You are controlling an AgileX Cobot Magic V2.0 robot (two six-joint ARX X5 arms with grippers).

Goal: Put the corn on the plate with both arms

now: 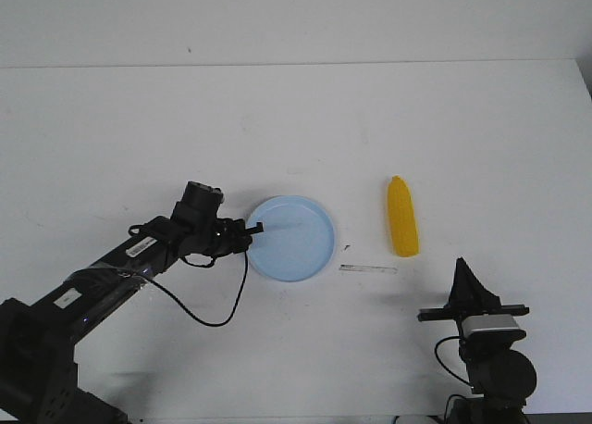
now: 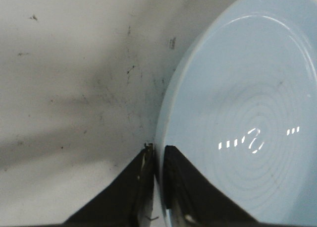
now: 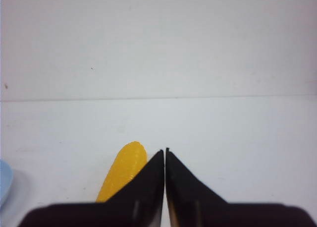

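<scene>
The pale blue plate [image 1: 294,243] lies at the middle of the white table. My left gripper [image 1: 255,229] reaches in from the left and is shut on the plate's left rim. In the left wrist view the two black fingers pinch that rim [image 2: 159,138], one outside and one on the plate [image 2: 237,103]. The yellow corn [image 1: 401,216] lies flat to the right of the plate, its tapered tip pointing away. My right gripper [image 1: 461,267] is shut and holds nothing, nearer than the corn and apart from it. In the right wrist view the corn [image 3: 124,170] is partly hidden behind one finger.
A thin pale strip [image 1: 367,269] lies on the table between the plate and the right arm. A black cable [image 1: 222,315] loops down from the left arm onto the table. The table's far edge [image 1: 296,65] meets a white wall.
</scene>
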